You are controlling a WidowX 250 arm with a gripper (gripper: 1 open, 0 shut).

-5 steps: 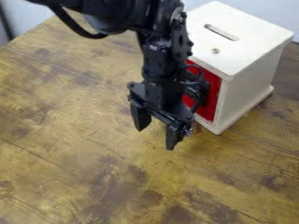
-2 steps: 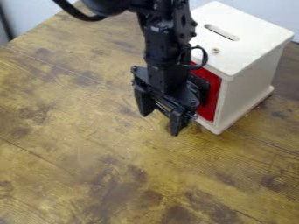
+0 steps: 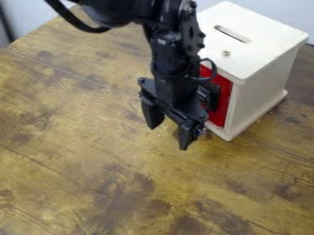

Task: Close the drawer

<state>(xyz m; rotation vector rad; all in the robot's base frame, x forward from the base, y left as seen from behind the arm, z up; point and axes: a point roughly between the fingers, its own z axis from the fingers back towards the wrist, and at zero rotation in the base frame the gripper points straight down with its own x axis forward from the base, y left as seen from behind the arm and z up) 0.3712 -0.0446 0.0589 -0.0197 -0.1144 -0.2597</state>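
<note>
The red drawer (image 3: 218,101) shows in the front face of the white cabinet (image 3: 258,64), its left part hidden behind the arm. A bit of the arm's black cable peeks out beside the wrist. My gripper (image 3: 171,128) points straight down just in front of the drawer, close to the tabletop. Its two black fingers (image 3: 153,117) stand apart, open, with nothing between them. Whether the gripper touches the drawer front I cannot tell.
The cabinet has a slot (image 3: 233,35) in its top and stands at the right rear of the worn wooden table (image 3: 86,156). Bare wood lies to the left and toward the front.
</note>
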